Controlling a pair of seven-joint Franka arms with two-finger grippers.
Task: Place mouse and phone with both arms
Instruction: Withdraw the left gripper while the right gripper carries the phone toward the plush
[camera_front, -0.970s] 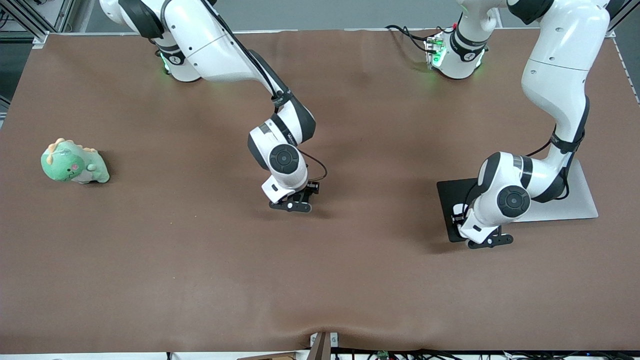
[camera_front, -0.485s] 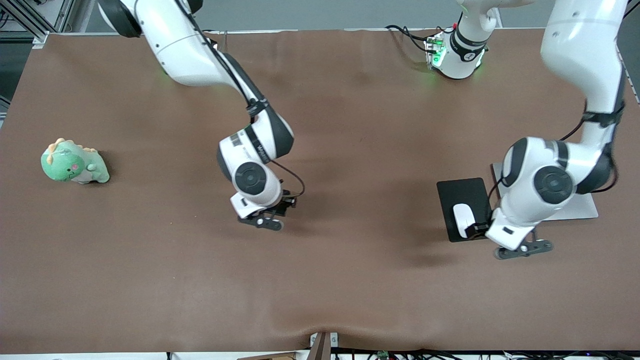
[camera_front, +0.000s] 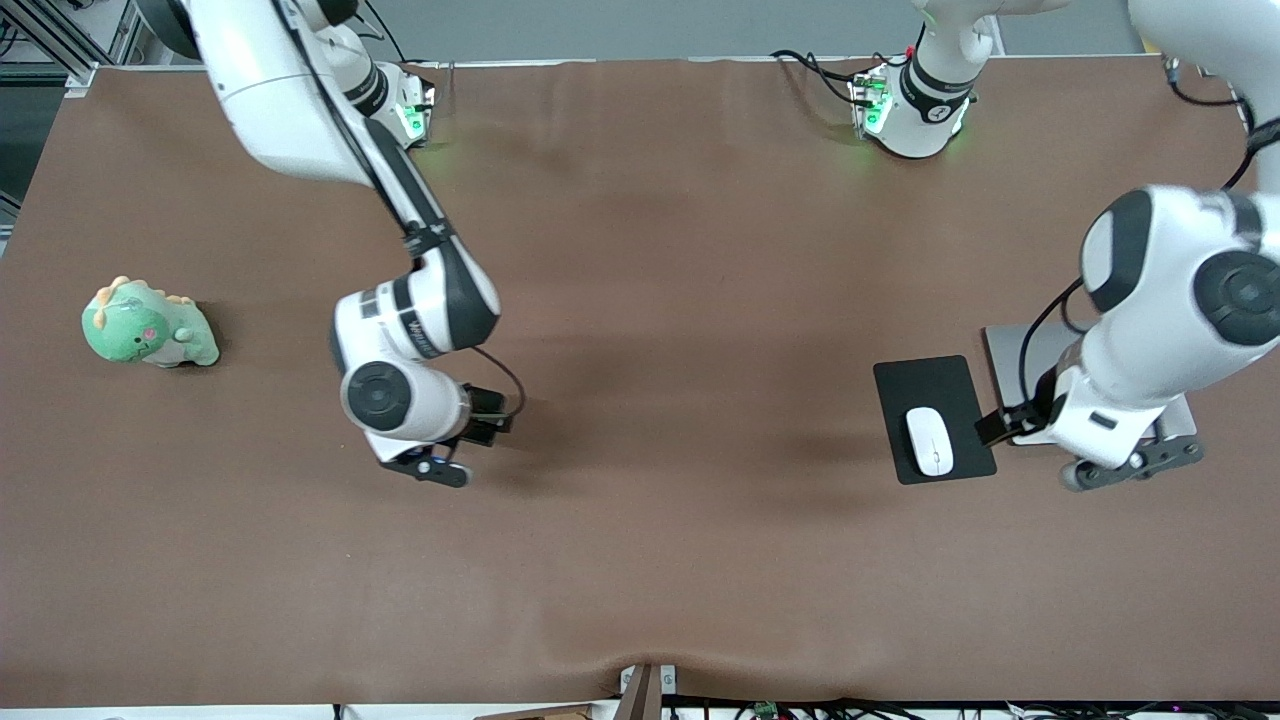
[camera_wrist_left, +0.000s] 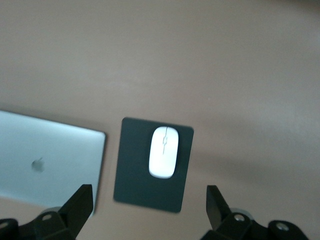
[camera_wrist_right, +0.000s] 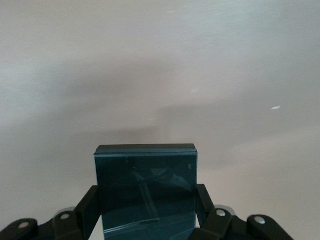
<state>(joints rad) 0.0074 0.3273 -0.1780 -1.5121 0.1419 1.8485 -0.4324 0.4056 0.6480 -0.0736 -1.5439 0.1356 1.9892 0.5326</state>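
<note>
mouse (camera_front: 929, 441): on black mat (camera_front: 950, 380)
left gripper (camera_wrist_left: 147, 207): jaws wide, empty, above mat
right gripper (camera_wrist_right: 147, 210): clamped on phone (camera_wrist_right: 145, 187), over table (camera_front: 700, 560)

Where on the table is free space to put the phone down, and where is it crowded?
The brown table is bare between the green dinosaur toy and the black mat, also along the edge nearest the front camera. The right gripper holds the phone over this stretch. It is crowded at the left arm's end: mouse on the mat, laptop beside it, open left gripper above.

text: none legible | logo: apple mark on laptop (camera_wrist_left: 47, 162) lid
</note>
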